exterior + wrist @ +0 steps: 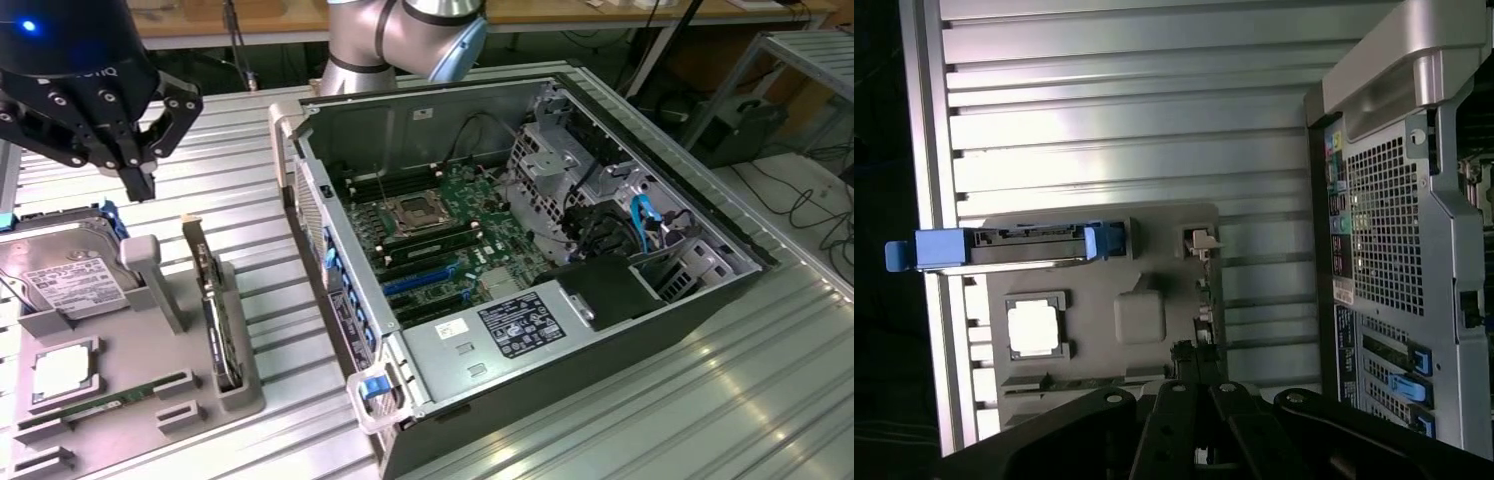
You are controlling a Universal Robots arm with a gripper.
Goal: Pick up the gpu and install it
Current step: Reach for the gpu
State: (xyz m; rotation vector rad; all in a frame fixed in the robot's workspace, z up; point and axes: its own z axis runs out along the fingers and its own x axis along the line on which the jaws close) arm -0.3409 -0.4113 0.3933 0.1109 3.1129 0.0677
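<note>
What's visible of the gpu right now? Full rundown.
The gpu is a thin dark card standing on its long edge in a slot of the grey parts tray, silver bracket at its far end. It sits on the exterior view's left of the open computer case, apart from it. Only the tray touches it; the shut end effector hangs above, clear of it.

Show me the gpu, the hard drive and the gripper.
gpu (211,300), exterior view, middle of the upright card's upper edge.
hard drive (60,282), exterior view, its white label.
gripper (138,182), exterior view, between its shut fingertips.
</note>
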